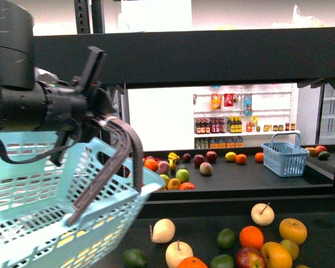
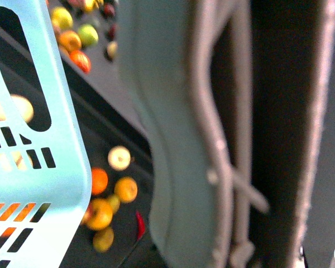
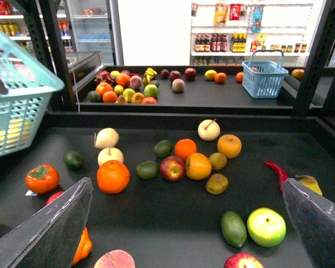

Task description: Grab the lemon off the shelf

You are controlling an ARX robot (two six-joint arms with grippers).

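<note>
The lemon (image 1: 230, 157) is a small yellow oval on the shelf's far tray, beside an orange; it also shows in the right wrist view (image 3: 210, 74). The shelf (image 1: 223, 195) is black with dark tiered trays (image 3: 173, 223). My left gripper (image 1: 107, 120) is shut on the grey handle (image 2: 212, 139) of a light turquoise basket (image 1: 39, 212), held up at the left. My right gripper (image 3: 184, 234) is open and empty above the near tray, its dark fingers (image 3: 50, 229) wide apart, far short of the lemon.
Oranges, apples, limes and a red chili (image 3: 277, 172) lie scattered on the near tray. A small blue basket (image 1: 285, 158) stands on the far tray, right of the lemon. A black beam (image 1: 212, 53) crosses overhead. White store shelves of bottles (image 1: 240, 120) stand behind.
</note>
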